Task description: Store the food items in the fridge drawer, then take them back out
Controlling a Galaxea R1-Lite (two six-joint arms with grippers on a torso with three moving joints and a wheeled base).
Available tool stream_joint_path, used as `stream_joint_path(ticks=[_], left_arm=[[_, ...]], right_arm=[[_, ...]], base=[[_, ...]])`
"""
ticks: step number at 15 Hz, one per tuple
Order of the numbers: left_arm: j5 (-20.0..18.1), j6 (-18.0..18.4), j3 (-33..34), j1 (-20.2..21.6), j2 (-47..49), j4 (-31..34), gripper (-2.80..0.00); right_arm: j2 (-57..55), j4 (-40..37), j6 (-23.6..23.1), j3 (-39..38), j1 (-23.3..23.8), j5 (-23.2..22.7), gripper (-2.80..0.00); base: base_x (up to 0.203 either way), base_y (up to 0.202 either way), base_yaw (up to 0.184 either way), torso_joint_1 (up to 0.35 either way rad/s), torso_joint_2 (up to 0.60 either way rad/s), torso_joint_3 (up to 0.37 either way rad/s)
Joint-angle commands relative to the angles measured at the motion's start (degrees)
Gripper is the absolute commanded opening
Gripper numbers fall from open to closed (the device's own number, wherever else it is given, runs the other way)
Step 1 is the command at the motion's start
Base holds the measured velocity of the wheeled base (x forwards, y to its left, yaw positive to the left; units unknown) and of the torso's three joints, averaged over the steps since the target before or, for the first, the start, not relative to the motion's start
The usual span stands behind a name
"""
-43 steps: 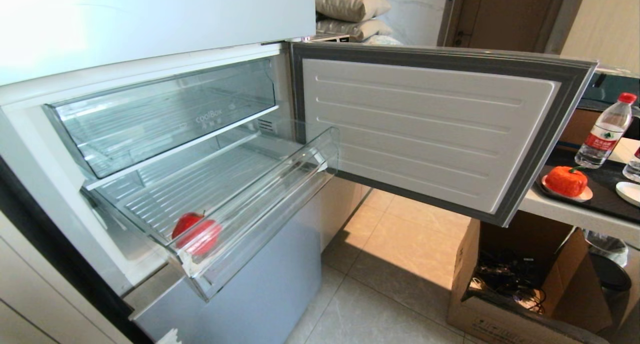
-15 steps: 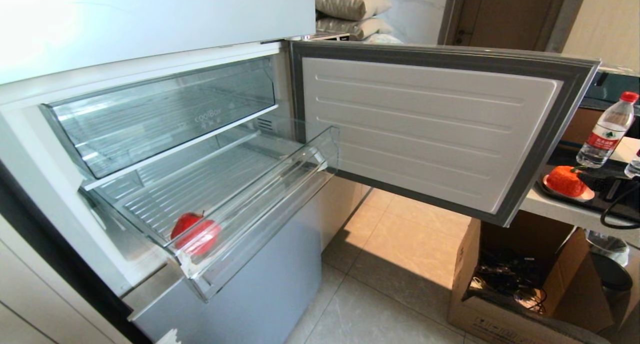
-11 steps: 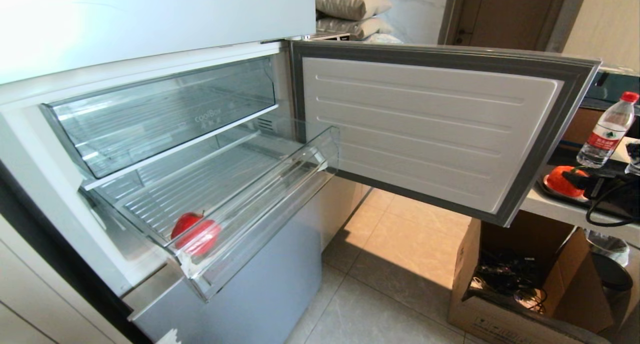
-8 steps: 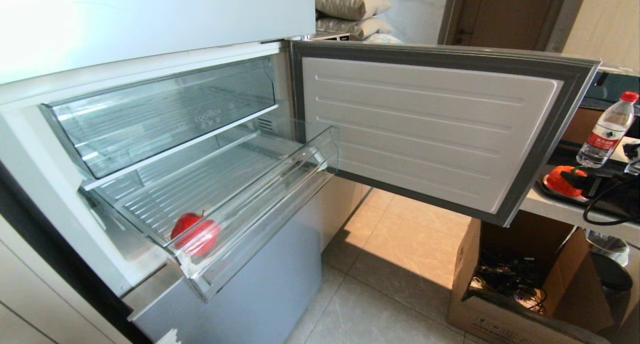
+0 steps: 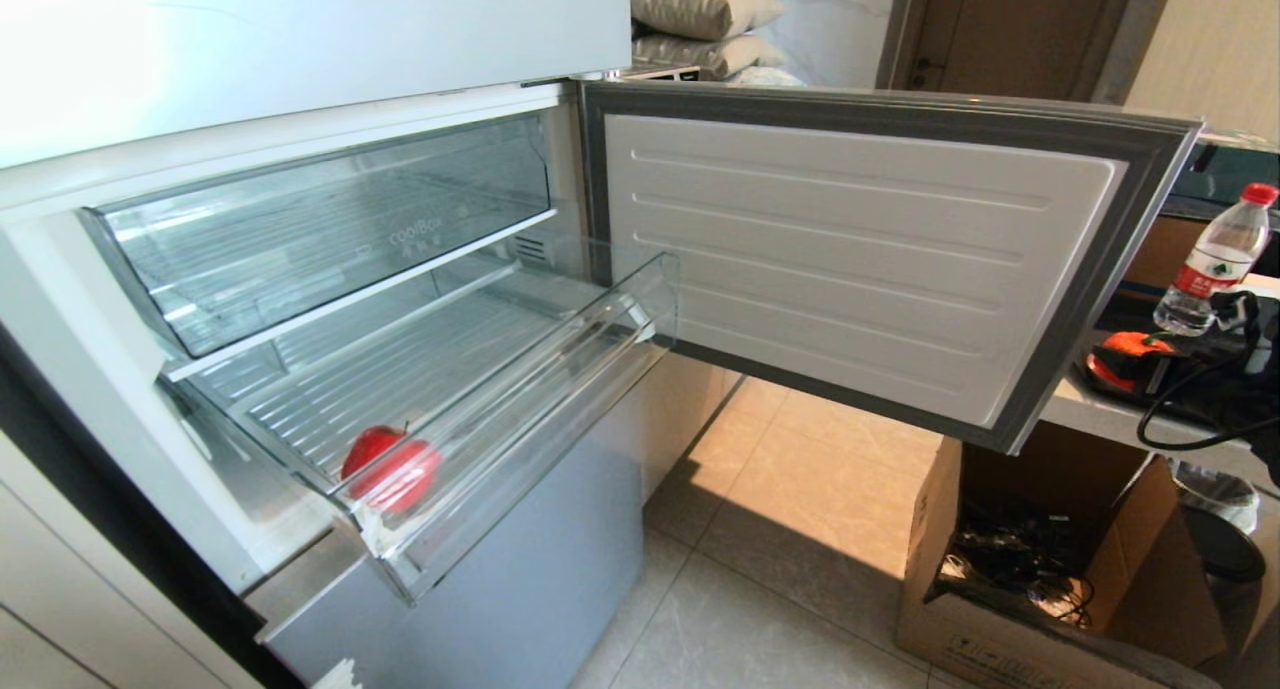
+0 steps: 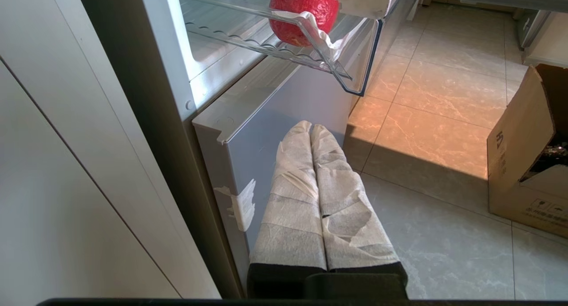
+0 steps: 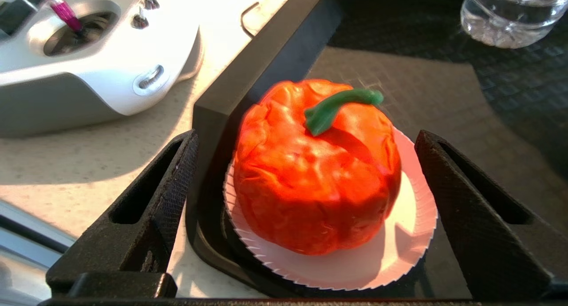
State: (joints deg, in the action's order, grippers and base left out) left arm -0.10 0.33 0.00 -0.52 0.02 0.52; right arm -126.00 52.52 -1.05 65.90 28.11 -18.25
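One red food item (image 5: 390, 472) lies at the front left of the pulled-out fridge drawer (image 5: 560, 369); the left wrist view shows this red food item (image 6: 304, 13) behind the drawer's clear lip (image 6: 350, 70). A second, orange-red food item (image 7: 315, 168) with a green stem sits on a white paper plate (image 7: 412, 235) in a black tray. My right gripper (image 7: 307, 139) is open, one finger on each side of this item, not touching it. From the head view it (image 5: 1150, 369) partly hides the orange item (image 5: 1125, 347). My left gripper (image 6: 310, 128), wrapped in white tape, hangs shut beside the fridge's lower front.
The open fridge door (image 5: 850, 259) stands between the drawer and the counter. A taller clear bin (image 5: 330, 229) sits above the drawer. A water bottle (image 5: 1205, 264) stands in the tray (image 7: 266, 61), with a white controller (image 7: 88, 53) beside it. A cardboard box (image 5: 1000, 569) is on the floor.
My right arm has come in from the right edge along the counter and its open fingers now straddle the orange item. The drawer, the red item and the left arm have not moved.
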Motion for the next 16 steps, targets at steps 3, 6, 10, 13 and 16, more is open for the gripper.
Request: stream_joint_path(ticks=[3,6,10,13,16], left_arm=[[0.01,0.02,0.0,0.0,0.0,0.0,-2.8],[0.01,0.02,0.0,0.0,-0.02,0.0,-2.8],[0.01,0.02,0.0,0.0,-0.02,0.05,-2.8],[0.01,0.02,0.0,0.0,0.05,0.07,-2.8],[0.01,0.02,0.0,0.0,0.01,0.0,-2.8]], right_arm=[[-0.92,0.3,-0.01,0.28,-0.07,-0.04,0.0],[-1.36,0.3,-0.01,0.28,-0.07,0.05,0.0],[-0.92,0.21,0.17,0.19,-0.07,0.14,-2.8],[-0.31,0.21,0.24,0.01,-0.07,0.22,-2.8],[4.13,0.13,0.11,-1.56,0.0,3.12,-2.8]], base=[[0.0,0.0,0.0,0.0,0.0,0.0],[0.0,0.0,0.0,0.0,0.0,0.0],[0.0,0.0,0.0,0.0,0.0,0.0],[0.0,0.0,0.0,0.0,0.0,0.0],[0.0,0.0,0.0,0.0,0.0,0.0]])
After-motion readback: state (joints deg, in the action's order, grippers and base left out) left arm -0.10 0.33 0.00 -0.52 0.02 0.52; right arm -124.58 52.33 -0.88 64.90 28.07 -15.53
